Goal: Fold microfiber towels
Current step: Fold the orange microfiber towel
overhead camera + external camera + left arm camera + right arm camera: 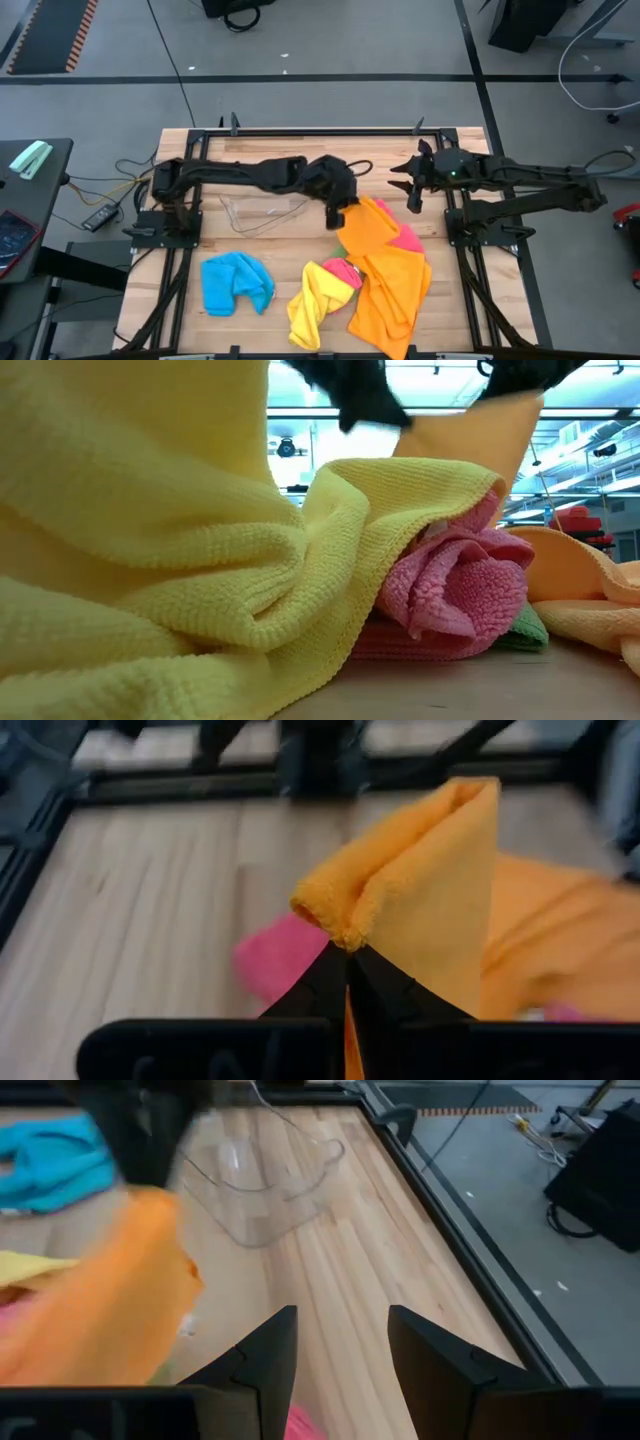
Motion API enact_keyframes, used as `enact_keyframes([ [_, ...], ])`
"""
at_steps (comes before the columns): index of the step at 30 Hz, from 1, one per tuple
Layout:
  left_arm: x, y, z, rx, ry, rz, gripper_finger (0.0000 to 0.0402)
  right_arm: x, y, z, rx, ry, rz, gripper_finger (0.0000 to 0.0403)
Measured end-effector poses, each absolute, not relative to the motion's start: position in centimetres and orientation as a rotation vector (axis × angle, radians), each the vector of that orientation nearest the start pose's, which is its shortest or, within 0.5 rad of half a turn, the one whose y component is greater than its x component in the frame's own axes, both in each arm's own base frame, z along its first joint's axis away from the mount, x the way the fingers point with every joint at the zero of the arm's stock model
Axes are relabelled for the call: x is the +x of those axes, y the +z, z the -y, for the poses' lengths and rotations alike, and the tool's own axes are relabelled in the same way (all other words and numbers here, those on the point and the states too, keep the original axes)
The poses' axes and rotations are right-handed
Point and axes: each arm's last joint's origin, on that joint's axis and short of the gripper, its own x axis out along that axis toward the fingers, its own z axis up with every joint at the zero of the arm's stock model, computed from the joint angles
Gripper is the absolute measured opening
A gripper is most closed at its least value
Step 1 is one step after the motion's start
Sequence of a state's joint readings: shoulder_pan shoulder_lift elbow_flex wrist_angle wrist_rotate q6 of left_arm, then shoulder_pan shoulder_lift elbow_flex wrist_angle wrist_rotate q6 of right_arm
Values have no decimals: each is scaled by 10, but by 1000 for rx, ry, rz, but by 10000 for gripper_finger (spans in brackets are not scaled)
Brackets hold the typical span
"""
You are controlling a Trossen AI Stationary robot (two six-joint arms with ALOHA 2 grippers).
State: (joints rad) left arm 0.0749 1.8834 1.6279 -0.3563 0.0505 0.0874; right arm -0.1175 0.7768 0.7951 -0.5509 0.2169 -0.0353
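Clearly the left gripper pinches the orange towel's edge, while the right gripper, apparently empty, stands open.

The wooden table carries blue, yellow, pink and orange towels, plus a clear tub.

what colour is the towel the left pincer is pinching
Orange: the left pincer grips the orange towel, clearest in the left wrist view.
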Motion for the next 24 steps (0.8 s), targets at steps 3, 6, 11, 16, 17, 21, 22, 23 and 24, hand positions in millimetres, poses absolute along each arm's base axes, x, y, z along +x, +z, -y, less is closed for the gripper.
enact_keyframes([
  [3, 436, 277, -63, 38, 56, -658, 9, 158, 301, 27, -60, -327, -556, 165],
  [6, 436, 265, -100, 11, 132, -669, 12, 159, 297, 27, -56, -328, -567, 165],
  [11, 432, 238, -145, -70, 233, -731, 23, 161, 285, 27, -34, -334, -568, 165],
  [16, 425, 232, -167, -104, 279, -752, 20, 165, 261, 27, -20, -336, -598, 165],
  [17, 423, 231, -169, -108, 284, -762, 21, 164, 256, 27, -20, -336, -613, 165],
  [21, 420, 234, -175, -88, 336, -760, 56, 165, 242, 28, -10, -339, -617, 165],
  [22, 420, 234, -177, -73, 362, -767, 68, 166, 240, 28, -9, -340, -611, 165],
  [23, 418, 235, -180, -55, 395, -784, 80, 166, 239, 28, -9, -340, -610, 165],
  [24, 417, 237, -181, -39, 422, -802, 91, 166, 239, 28, -9, -340, -609, 165],
])
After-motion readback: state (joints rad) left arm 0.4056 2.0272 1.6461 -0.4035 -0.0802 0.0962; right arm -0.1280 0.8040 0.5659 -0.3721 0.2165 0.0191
